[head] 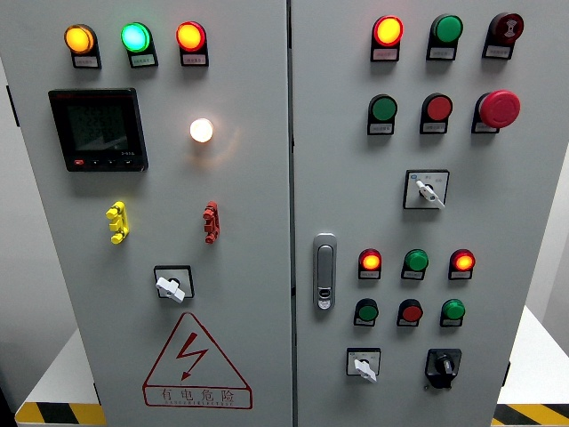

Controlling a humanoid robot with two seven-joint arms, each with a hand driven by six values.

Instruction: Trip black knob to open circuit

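The black knob sat at the lower right of the cabinet's right door, just right of a white-handled selector switch (below a row of dark round buttons). Neither robot hand appeared in view, so the state of the fingers could not be told

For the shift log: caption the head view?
Control cabinet front, indicator lamps lit, black knob at lower right untouched; no robot hand in view.
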